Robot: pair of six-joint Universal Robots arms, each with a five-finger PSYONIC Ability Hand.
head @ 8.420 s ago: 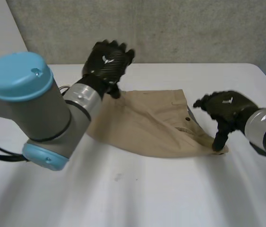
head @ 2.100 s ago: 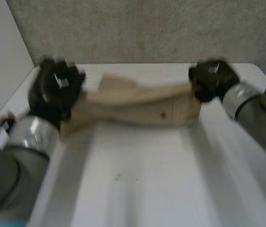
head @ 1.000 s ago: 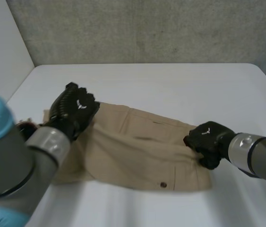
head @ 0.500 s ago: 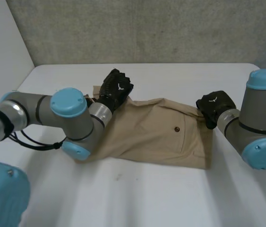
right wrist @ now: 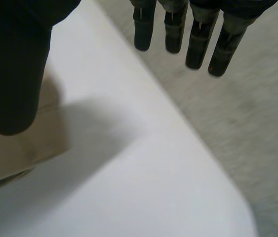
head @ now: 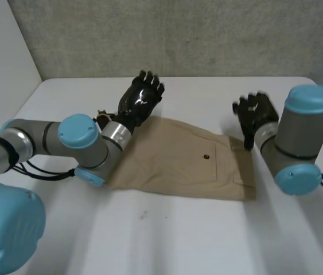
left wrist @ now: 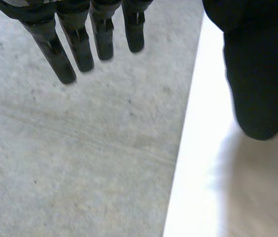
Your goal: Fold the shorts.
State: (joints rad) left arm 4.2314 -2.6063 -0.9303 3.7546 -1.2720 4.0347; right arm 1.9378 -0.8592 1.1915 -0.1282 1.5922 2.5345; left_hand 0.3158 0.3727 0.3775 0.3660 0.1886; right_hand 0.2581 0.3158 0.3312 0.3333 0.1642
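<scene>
The tan shorts (head: 184, 160) lie folded flat on the white table (head: 178, 235), a dark button on the upper layer. My left hand (head: 140, 98) is raised above the shorts' far left corner, fingers (left wrist: 79, 42) straight and spread, holding nothing. My right hand (head: 255, 112) hovers above the far right corner, fingers (right wrist: 198, 37) straight too. In the left wrist view a strip of the tan shorts (left wrist: 262, 187) lies under the thumb. In the right wrist view a corner of the shorts (right wrist: 25, 148) lies beneath the thumb.
A grey concrete wall (head: 178, 34) runs behind the table's far edge. Bare white tabletop stretches in front of the shorts. My left arm (head: 75, 143) lies across the table's left side, and my right arm (head: 299, 143) stands at the right.
Both hands have let go of the shorts' far corners. The shorts have settled flat on the table.
</scene>
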